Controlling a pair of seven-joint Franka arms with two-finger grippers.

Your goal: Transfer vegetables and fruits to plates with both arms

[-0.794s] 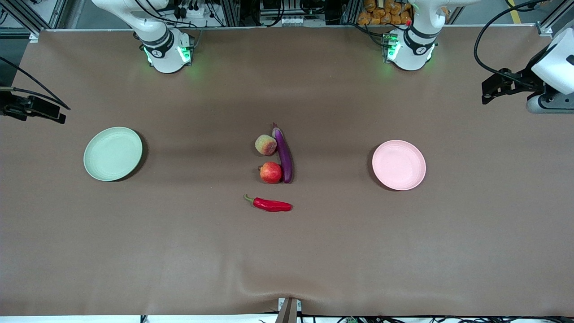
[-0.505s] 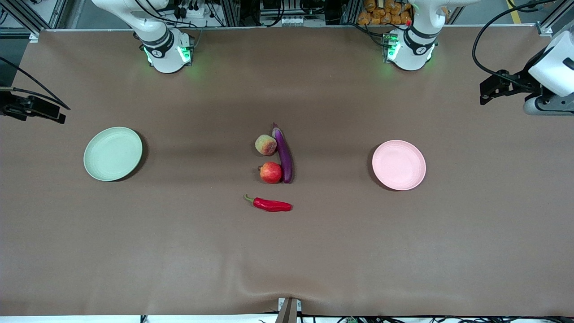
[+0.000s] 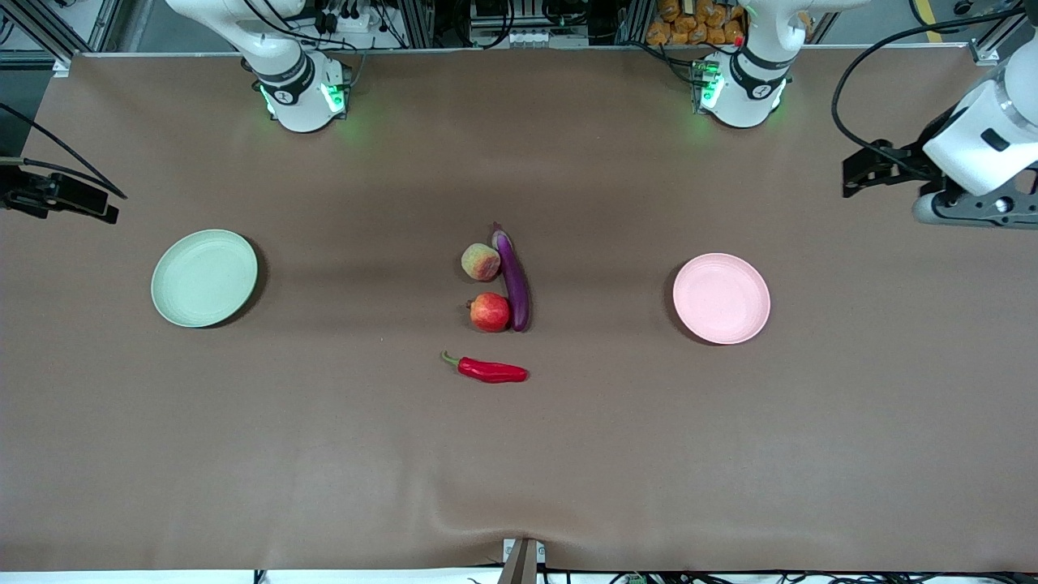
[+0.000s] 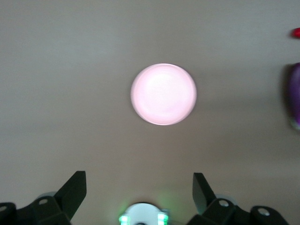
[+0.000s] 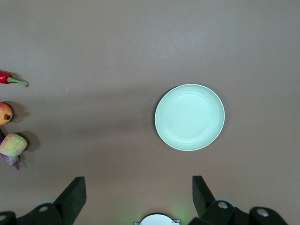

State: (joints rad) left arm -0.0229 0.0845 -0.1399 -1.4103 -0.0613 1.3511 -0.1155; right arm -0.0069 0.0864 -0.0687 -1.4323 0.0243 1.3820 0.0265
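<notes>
The purple eggplant (image 3: pixel 513 280) lies mid-table with the peach-like fruit (image 3: pixel 481 262) and the red fruit (image 3: pixel 490 312) touching its side toward the right arm's end. The red chili (image 3: pixel 491 371) lies alone, nearer the front camera. The mint green plate (image 3: pixel 204 278) sits toward the right arm's end and the pink plate (image 3: pixel 721 298) toward the left arm's end; both hold nothing. My left gripper (image 4: pixel 139 177) is open and empty, high over the table by the pink plate (image 4: pixel 163 94). My right gripper (image 5: pixel 139 180) is open and empty, high over the table by the green plate (image 5: pixel 190 117).
The left arm's hand (image 3: pixel 973 154) hangs at the table's left-arm end, the right arm's hand (image 3: pixel 61 197) at the other end. Both arm bases (image 3: pixel 302 97) (image 3: pixel 742 93) stand along the table edge farthest from the front camera. The brown mat (image 3: pixel 519 487) bulges at its front edge.
The left arm's hand has moved a little toward the table's middle. The right arm, the plates and the produce have not moved.
</notes>
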